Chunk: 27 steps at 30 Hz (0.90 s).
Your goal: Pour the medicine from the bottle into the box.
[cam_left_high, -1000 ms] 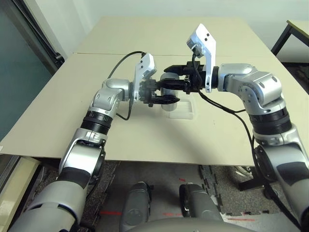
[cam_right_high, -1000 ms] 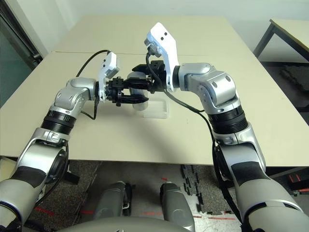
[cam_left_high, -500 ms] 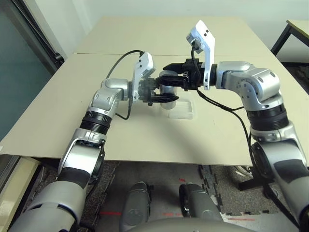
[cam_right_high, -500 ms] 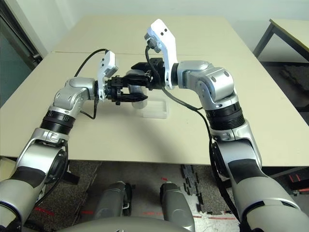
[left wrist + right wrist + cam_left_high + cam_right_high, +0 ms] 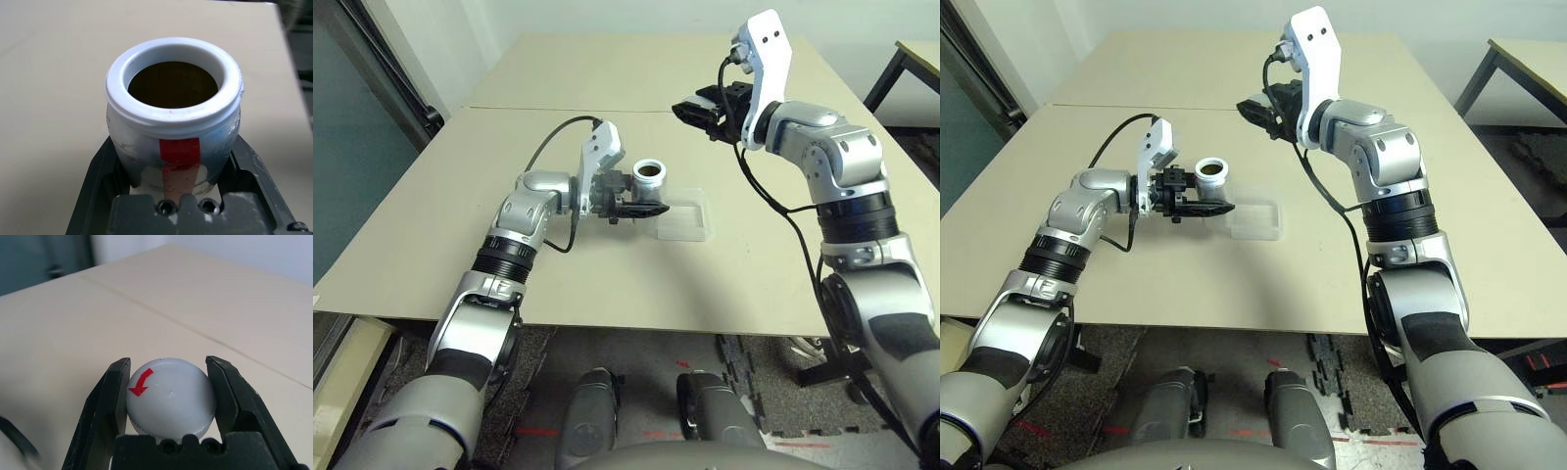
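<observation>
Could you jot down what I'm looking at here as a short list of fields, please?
Left hand: shut on the bottle, held upright beside the box
Bottle: open, cap off, dark inside
Right hand: shut on the cap, raised above the table, away from the bottle
Box: clear tray on the table, looks empty
Pouring: not yet begun

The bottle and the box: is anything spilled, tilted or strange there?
Nothing stands out. The bottle stands upright and uncapped in the left hand, beside the box, with no spill on the table. Its cap is in the right hand.
</observation>
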### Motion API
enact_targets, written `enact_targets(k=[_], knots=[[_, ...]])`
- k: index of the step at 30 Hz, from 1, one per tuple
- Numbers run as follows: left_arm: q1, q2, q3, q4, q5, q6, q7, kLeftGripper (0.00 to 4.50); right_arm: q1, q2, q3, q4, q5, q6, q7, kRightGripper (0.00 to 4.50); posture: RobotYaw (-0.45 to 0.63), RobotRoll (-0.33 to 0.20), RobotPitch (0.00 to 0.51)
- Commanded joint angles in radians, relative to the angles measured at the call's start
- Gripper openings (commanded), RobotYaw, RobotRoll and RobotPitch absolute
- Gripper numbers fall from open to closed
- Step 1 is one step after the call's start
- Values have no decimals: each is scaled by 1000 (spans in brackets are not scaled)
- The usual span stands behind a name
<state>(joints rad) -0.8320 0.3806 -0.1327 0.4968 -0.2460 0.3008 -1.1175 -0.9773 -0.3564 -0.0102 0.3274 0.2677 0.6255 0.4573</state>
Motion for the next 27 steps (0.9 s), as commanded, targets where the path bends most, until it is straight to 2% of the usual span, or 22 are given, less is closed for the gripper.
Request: enact_targets(k=[1, 8, 20, 27], knots=[[-51, -2, 63, 78, 23, -55, 114, 2506, 65, 17, -29, 45, -25, -71, -40, 2592, 61, 0, 77], [-121, -34, 193, 297, 17, -184, 340, 2506, 181, 64, -99, 82, -44, -175, -171, 2592, 62, 0, 83], [-192, -62, 269, 609, 75, -443, 639, 2506, 252, 90, -147, 274, -95, -400, -276, 2592, 60, 0, 85], [-191, -63, 289, 681, 92, -503, 698, 2506, 266, 91, -157, 380, -105, -511, -301, 2592, 59, 0, 84]])
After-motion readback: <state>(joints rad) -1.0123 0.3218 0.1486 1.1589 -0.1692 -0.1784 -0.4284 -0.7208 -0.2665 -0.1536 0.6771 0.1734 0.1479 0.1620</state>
